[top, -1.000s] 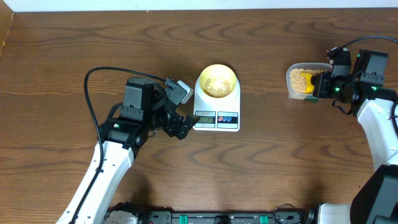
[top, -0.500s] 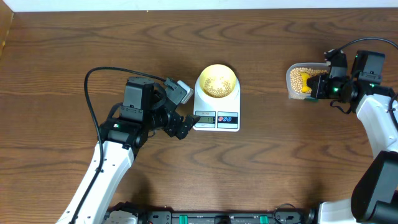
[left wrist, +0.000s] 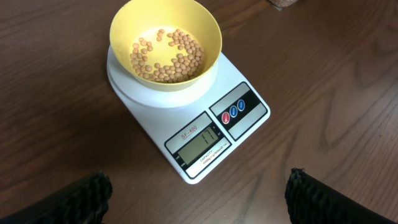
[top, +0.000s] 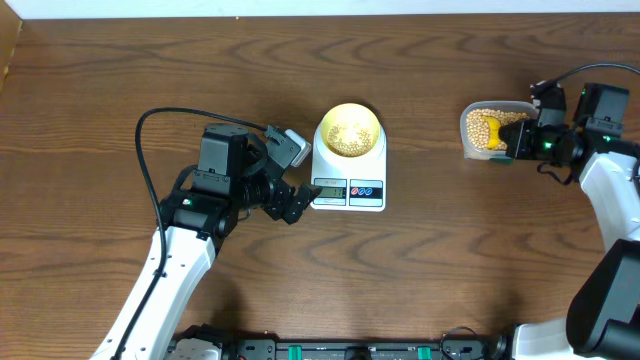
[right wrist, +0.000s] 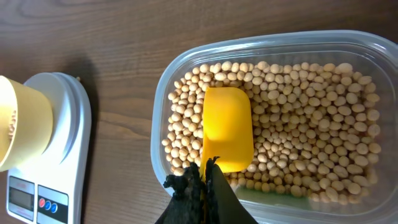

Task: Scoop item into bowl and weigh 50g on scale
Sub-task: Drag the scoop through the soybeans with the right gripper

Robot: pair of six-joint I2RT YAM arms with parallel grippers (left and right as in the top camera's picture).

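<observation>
The pale yellow bowl [top: 349, 130] [left wrist: 165, 45] stands on the white scale [top: 348, 170] [left wrist: 186, 115] and holds a thin layer of tan beans [left wrist: 168, 57]. My left gripper [top: 287, 175] [left wrist: 199, 205] hovers open just left of the scale's display, its fingers empty. At the right, a clear tub [top: 492, 130] [right wrist: 273, 118] is full of beans [right wrist: 311, 124]. My right gripper [top: 522, 139] [right wrist: 206, 177] is shut on the handle of a yellow scoop [right wrist: 227, 129], whose cup rests bottom-up on the beans in the tub.
Brown wooden table [top: 450, 260] all around. A black cable [top: 150, 150] loops off the left arm. The table's far edge runs along the top of the overhead view.
The right gripper and scoop have shifted slightly to the right over the tub. The left arm, bowl and scale have not moved.
</observation>
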